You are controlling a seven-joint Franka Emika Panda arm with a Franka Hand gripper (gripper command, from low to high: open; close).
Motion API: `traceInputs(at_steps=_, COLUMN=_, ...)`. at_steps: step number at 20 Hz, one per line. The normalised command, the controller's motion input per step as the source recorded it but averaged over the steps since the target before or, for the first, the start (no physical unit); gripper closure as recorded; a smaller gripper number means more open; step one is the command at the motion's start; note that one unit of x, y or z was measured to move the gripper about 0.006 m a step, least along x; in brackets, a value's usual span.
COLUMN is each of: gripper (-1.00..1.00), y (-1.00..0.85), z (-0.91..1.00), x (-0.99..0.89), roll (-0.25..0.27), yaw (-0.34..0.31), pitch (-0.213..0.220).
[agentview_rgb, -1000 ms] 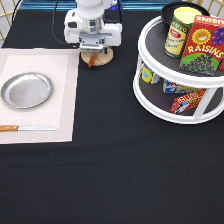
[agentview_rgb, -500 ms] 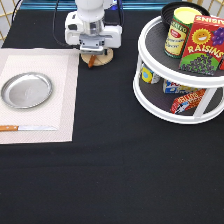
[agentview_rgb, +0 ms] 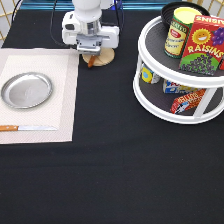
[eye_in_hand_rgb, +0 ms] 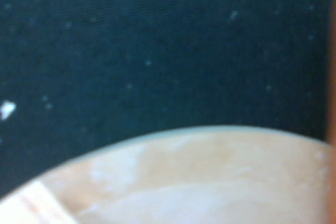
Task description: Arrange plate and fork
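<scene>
One gripper (agentview_rgb: 95, 53) sits low over the wooden disc (agentview_rgb: 101, 59); I cannot tell how its jaws stand.
I see the plate (agentview_rgb: 26, 90) on the placemat (agentview_rgb: 65, 95), well apart toward the exterior view's left, with a knife (agentview_rgb: 25, 128) just below it.

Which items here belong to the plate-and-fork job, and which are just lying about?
Job: plate on the placemat; gripper low over the wooden disc; fork not clearly visible.
Lying about: knife, tiered rack, can, raisins box.
</scene>
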Motion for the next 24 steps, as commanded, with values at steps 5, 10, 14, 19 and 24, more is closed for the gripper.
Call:
traceInputs(at_steps=5, gripper=1.00, y=0.02, z=0.10, x=0.03, roll=-0.061, yaw=0.049, pitch=0.009)
traceInputs(at_steps=10, gripper=1.00, y=-0.14, z=0.76, x=0.10, roll=0.006, yaw=0.042, pitch=0.000)
traceInputs(at_steps=14, gripper=1.00, y=-0.56, z=0.75, x=0.21, roll=0.029, yaw=-0.004, pitch=0.025)
traceInputs(at_steps=19, gripper=1.00, y=-0.72, z=0.52, x=0.23, roll=0.028, yaw=-0.072, pitch=0.053)
traceInputs(at_steps=24, gripper=1.00, y=-0.77, z=0.29, x=0.09, roll=0.018, yaw=-0.083, pitch=0.014)
